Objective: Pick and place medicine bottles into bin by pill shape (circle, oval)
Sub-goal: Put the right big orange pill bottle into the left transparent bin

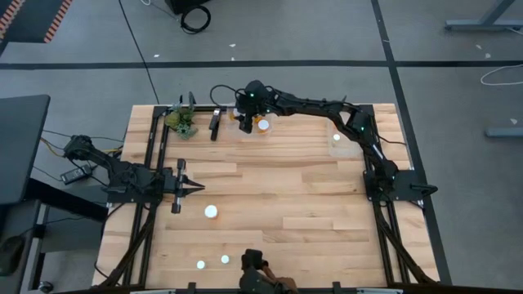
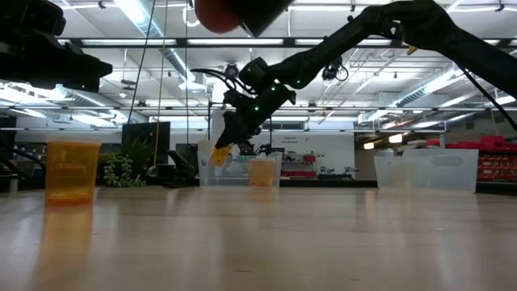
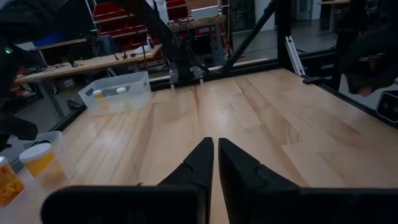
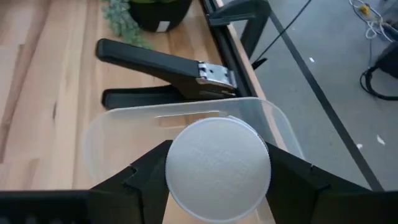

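Placement is the step in hand: the right gripper point(image 4: 217, 171), reached out to the far edge of the desk point(image 1: 310, 188), hangs over a clear plastic bin point(image 4: 112, 127) with its fingers point(image 4: 143, 171) pinching an orange medicine bottle with a round white cap point(image 4: 217, 168). In the low view the carried bottle hangs tilted above the bin, off the wood. The next move, by this reading, calls for lowering a little so the bottle sits within the bin's walls, then spreading the fingers; a release from this tilt may let it tip or bounce on the rim. Another white-capped bottle point(image 1: 263, 125) already stands just right of the gripper, seemingly in the same bin. A second clear bin point(image 1: 347, 139) lies farther right along the far side with a white cap point(image 1: 336, 137) in it. Bottles not yet sorted wait well apart on the near half: one white cap point(image 1: 211, 211) near the middle left and two smaller ones point(image 1: 199, 264) point(image 1: 225, 259) by the near edge. The left gripper point(image 3: 214, 162) waits at the left side, its fingers pressed together on nothing. Just beyond the bin lie a black stapler point(image 4: 161, 65) and a small green potted plant point(image 1: 181, 121), close enough to matter if the arm drifts farther out.
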Action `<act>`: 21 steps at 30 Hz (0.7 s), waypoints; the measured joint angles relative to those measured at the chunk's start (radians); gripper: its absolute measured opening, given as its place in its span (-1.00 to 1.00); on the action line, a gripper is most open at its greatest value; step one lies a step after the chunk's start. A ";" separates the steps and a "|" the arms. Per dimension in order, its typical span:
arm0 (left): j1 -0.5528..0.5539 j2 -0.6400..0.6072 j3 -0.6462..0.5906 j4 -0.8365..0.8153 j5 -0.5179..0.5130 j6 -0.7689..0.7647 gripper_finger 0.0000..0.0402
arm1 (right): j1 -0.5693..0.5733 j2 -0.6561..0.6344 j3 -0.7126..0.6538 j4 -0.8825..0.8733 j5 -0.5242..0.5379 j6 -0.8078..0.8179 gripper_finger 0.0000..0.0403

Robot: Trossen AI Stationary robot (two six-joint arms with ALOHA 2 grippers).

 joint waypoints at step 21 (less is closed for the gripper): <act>0.000 0.000 0.000 0.000 0.000 0.000 -0.82 | -0.018 0.000 0.000 -0.184 -0.016 0.021 0.12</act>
